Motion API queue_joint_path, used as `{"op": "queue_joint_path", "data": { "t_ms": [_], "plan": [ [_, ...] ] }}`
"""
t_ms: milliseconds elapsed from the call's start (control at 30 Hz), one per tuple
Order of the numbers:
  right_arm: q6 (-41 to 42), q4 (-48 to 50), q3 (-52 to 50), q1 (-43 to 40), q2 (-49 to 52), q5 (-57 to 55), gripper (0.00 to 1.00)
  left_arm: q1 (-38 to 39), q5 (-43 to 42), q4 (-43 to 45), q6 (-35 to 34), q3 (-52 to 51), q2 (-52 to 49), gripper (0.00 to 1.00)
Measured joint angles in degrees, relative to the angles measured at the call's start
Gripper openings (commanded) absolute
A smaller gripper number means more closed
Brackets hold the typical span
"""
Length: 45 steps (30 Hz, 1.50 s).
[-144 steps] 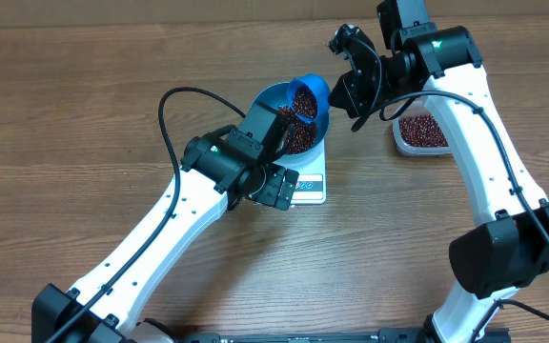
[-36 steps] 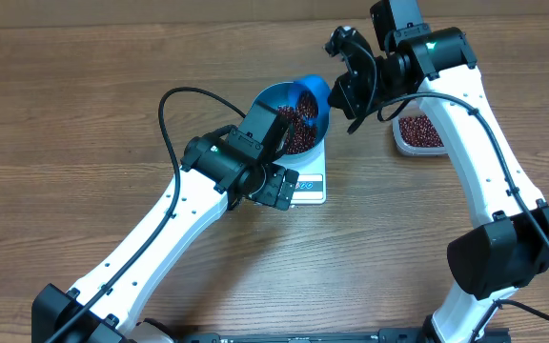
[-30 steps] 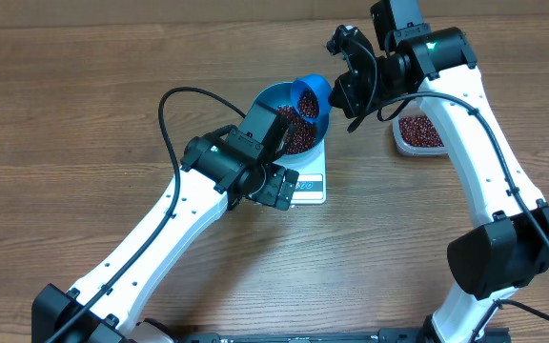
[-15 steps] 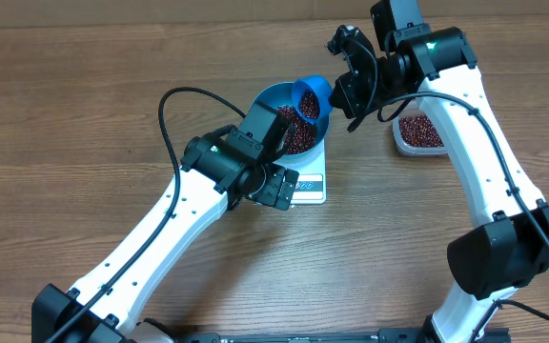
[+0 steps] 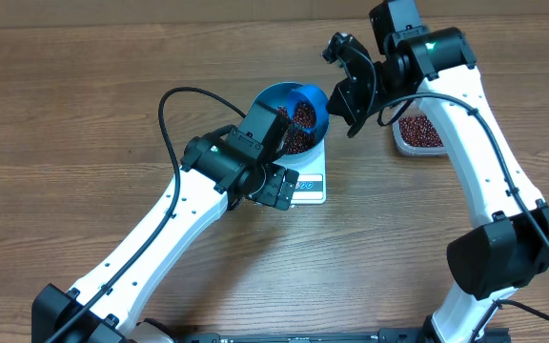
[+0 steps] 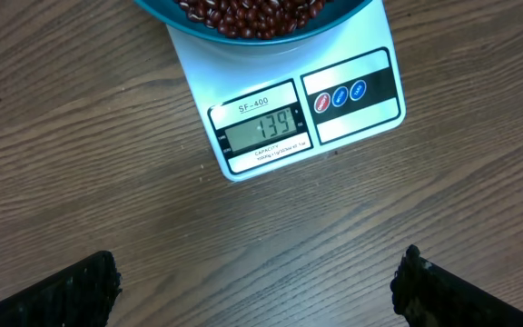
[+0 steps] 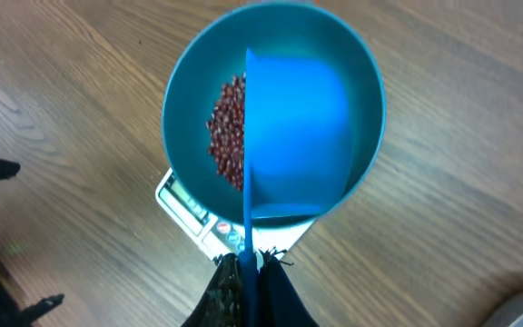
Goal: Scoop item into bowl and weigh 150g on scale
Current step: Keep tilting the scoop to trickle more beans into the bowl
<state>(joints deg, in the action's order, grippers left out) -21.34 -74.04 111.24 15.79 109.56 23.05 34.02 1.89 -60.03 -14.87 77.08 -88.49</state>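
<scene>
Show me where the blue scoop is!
Overhead, the scoop hangs tipped over the blue bowl, pinched in the right claw, above the white scale.

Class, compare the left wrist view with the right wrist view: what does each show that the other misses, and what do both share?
Left wrist only: a legible display, reading 139, on the small flat white square scale, and the open left claw. Right wrist only: the small blue handled scoop over the round bright blue bowl, its handle in the shut right claw. Both: bowl, scale, and dark red-brown beans inside the bowl.
</scene>
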Motion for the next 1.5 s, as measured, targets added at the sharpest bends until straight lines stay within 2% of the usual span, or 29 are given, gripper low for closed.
{"op": "queue_joint_path", "data": {
  "t_ms": [400, 1500],
  "plan": [
    [4.0, 2.7, 0.0, 0.1, 0.0, -1.9, 0.04, 0.0, 0.0, 0.0, 0.0, 0.0, 0.0, 1.0],
    [4.0, 1.7, 0.0, 0.1, 0.0, -2.0, 0.04, 0.0, 0.0, 0.0, 0.0, 0.0, 0.0, 1.0]
  ]
}}
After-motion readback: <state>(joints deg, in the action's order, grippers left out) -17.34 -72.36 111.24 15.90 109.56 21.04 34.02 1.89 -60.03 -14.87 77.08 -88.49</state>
